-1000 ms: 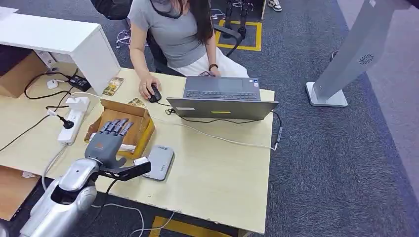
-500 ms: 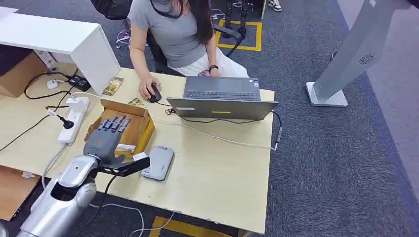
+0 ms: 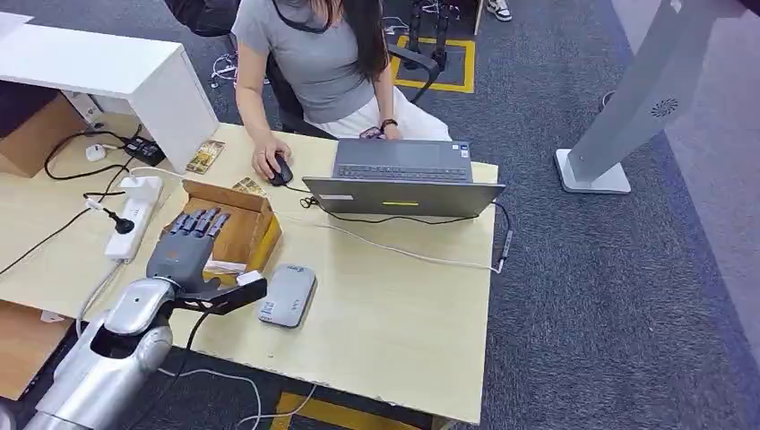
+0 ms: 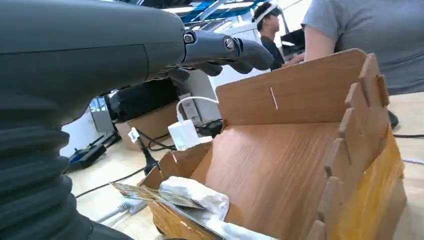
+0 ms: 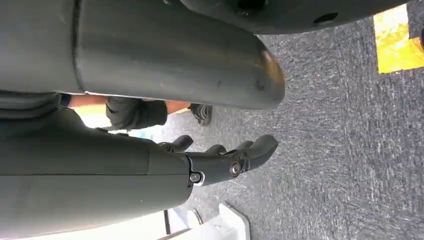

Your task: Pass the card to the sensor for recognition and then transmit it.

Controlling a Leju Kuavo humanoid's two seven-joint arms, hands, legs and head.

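My left hand (image 3: 186, 246) hovers flat over the open wooden box (image 3: 263, 235), fingers (image 4: 235, 50) stretched out and holding nothing. Inside the box (image 4: 280, 170) a patterned card (image 4: 150, 196) lies on white packets (image 4: 192, 192) near the close wall, below the hand and apart from it. The grey sensor pad (image 3: 288, 296) lies on the desk just right of the box. My right hand (image 5: 225, 160) hangs over the carpet with its fingers loosely apart and nothing in them.
A person sits at the far side with a hand on a mouse (image 3: 280, 169) beside a laptop (image 3: 401, 179). Two more cards (image 3: 204, 155) (image 3: 248, 186) lie beyond the box. A power strip (image 3: 133, 218) and cables lie left. The desk's front edge (image 3: 358, 394) is near.
My left hand has drifted a little left and farther over the box, away from the sensor pad. The person and the things on the desk have stayed put.
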